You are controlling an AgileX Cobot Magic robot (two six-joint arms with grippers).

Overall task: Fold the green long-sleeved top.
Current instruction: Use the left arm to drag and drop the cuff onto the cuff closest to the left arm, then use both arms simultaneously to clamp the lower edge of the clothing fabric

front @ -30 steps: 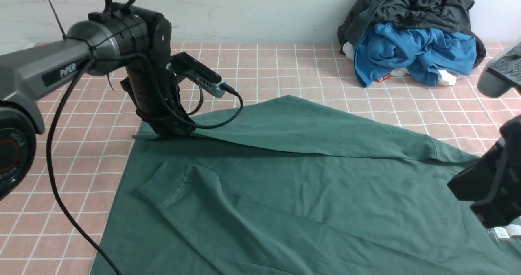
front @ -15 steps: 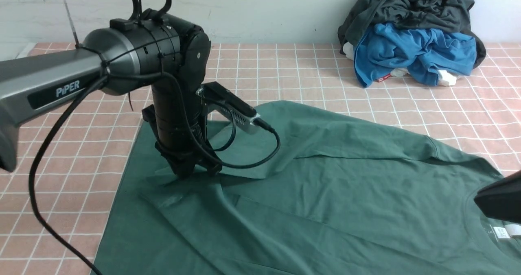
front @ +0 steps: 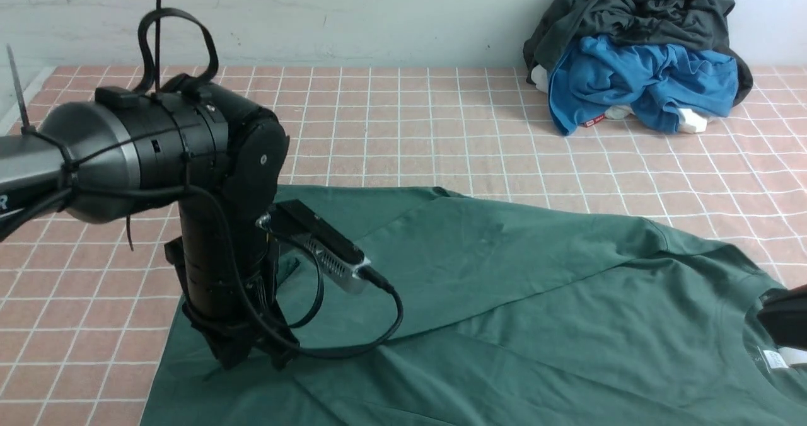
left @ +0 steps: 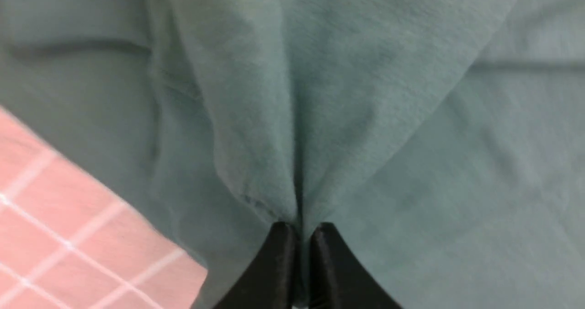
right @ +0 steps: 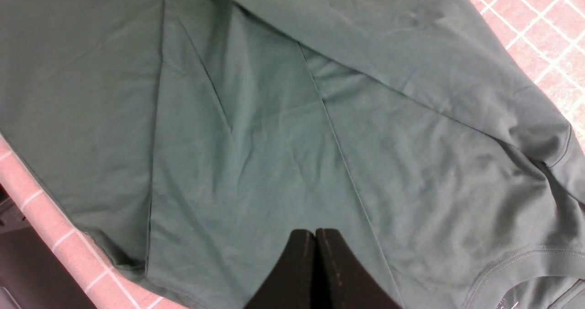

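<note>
While your left gripper (left: 299,229) pinches the green long-sleeved top (front: 536,300), your right gripper (right: 315,233) is clenched empty; heaped garments (front: 637,79) lie well apart.

Probably a lab bench, pink checked cloth (front: 441,111), heaped clothes (front: 637,48), white wall (front: 378,16)

I see a dark grey garment (front: 637,10) heaped against the wall (front: 378,16), with a blue garment (front: 637,82) tucked beneath it on the side away from the wall. Both lie on the pink checked cloth (front: 441,111).
</note>
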